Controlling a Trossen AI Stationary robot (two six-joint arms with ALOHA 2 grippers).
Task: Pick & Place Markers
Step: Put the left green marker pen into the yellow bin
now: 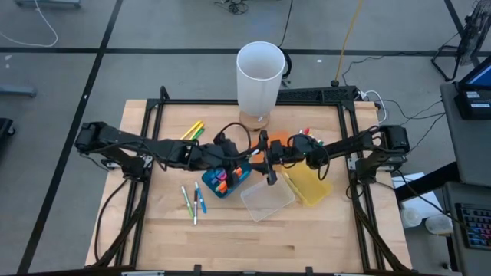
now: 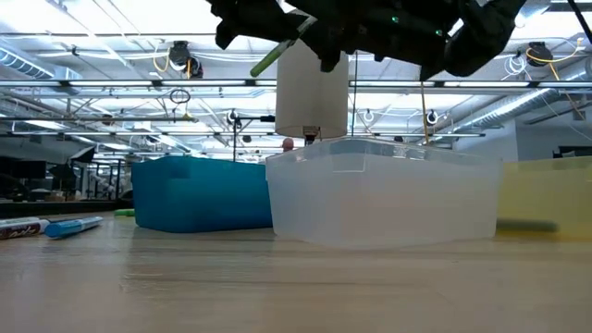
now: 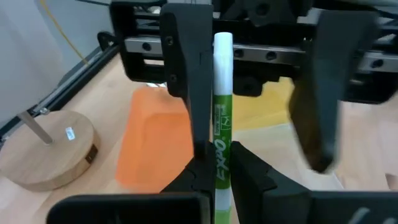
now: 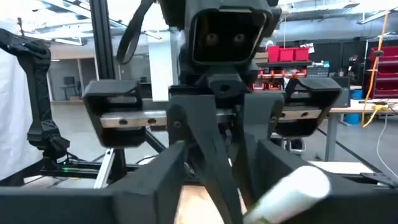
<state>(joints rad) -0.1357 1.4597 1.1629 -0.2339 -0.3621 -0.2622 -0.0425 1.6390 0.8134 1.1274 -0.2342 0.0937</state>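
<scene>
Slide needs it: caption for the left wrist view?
Left hand shut on a green marker, facing the right hand's open fingers, above the orange bin.

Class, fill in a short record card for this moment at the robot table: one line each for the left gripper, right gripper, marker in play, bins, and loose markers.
left gripper: shut on the green marker, raised above the bins
right gripper: open, facing the left one, fingers either side of the marker
bins: blue bin, clear bin, yellow bin, orange bin
loose markers: on the wood beside the blue bin
</scene>
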